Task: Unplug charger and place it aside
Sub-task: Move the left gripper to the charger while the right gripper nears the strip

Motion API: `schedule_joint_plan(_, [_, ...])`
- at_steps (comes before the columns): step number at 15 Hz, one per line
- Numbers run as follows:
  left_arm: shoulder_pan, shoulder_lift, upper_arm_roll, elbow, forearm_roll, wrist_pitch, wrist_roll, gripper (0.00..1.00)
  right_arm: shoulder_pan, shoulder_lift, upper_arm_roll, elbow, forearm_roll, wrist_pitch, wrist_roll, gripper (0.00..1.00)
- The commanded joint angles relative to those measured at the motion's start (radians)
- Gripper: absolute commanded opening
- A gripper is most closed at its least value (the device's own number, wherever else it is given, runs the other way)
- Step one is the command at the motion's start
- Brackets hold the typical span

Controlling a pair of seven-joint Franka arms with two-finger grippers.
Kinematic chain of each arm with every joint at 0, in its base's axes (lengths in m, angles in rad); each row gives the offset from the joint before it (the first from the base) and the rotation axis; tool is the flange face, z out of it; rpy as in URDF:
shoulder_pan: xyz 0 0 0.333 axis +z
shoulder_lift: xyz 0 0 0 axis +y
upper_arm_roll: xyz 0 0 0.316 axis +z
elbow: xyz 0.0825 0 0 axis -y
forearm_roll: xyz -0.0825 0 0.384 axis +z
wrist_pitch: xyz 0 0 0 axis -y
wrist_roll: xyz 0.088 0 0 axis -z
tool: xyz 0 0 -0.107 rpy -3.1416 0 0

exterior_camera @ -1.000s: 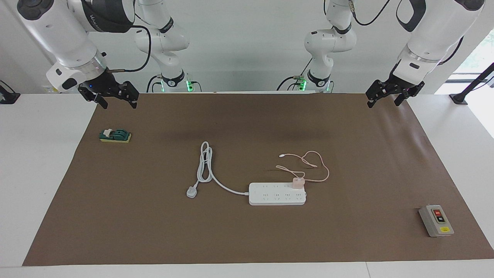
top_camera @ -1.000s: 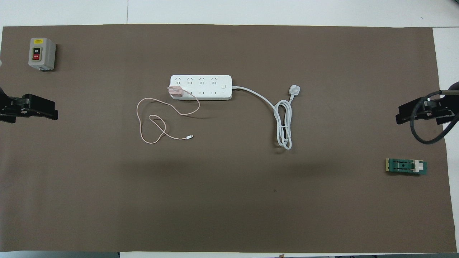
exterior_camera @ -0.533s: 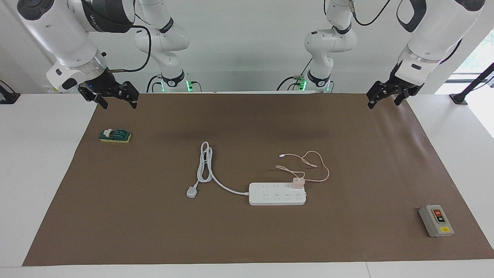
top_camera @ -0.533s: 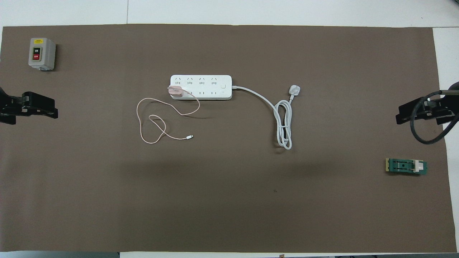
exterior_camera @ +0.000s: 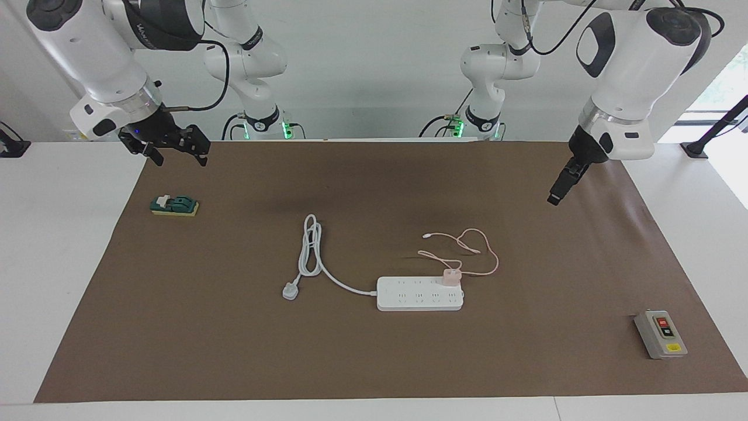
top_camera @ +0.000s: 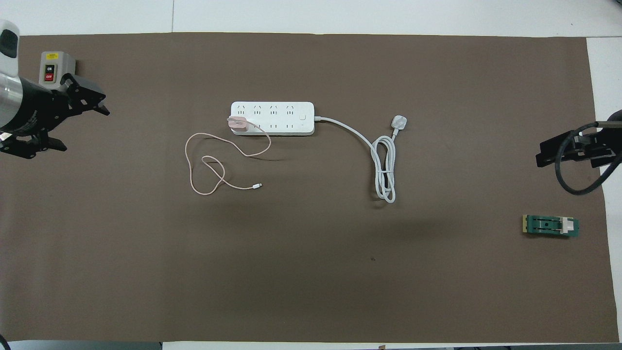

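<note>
Finds charger point(exterior_camera: 451, 276) plugged into strip point(exterior_camera: 419, 293) mid-surface, hovers left tool point(exterior_camera: 555, 196), spread ready to grab, near the left arm's end edge, parks right tool point(exterior_camera: 172, 149), spread and waiting, over its corner.

power strip point(exterior_camera: 419, 293), switch box point(exterior_camera: 660, 334), green part point(exterior_camera: 174, 206)

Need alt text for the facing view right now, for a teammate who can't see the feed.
A pink charger sits plugged into a white power strip mid-table on a brown mat, its thin cable looping nearer the robots. The left pincer hangs over the mat toward the left arm's end, touching nothing; the right pincer waits over the mat's corner near a green switch.
</note>
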Motion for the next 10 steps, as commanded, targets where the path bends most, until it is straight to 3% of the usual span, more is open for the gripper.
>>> schedule_joint_plan(1, [-0.044,0.11,0.02,0.105,-0.005,0.003,-0.248,1.0,0.008,-0.013,0.012,-0.02,0.02,0.022,0.218,1.0])
schedule_joint_plan(4, [-0.068,0.168,0.022,0.11,0.0,0.039,-0.419,1.0,0.056,-0.011,0.012,-0.027,0.026,0.034,0.568,1.0])
schedule_joint_plan(5, [-0.103,0.223,0.023,0.113,0.005,0.103,-0.574,1.0,0.076,-0.008,0.012,-0.037,0.074,0.057,0.78,1.0])
schedule_joint_plan(8, [-0.145,0.282,0.022,0.137,0.023,0.113,-0.677,1.0,0.097,0.027,0.012,-0.043,0.16,0.103,0.963,1.0])
schedule_joint_plan(10, [-0.153,0.282,0.022,0.138,0.026,0.11,-0.71,1.0,0.097,0.064,0.012,-0.043,0.228,0.134,1.073,1.0])
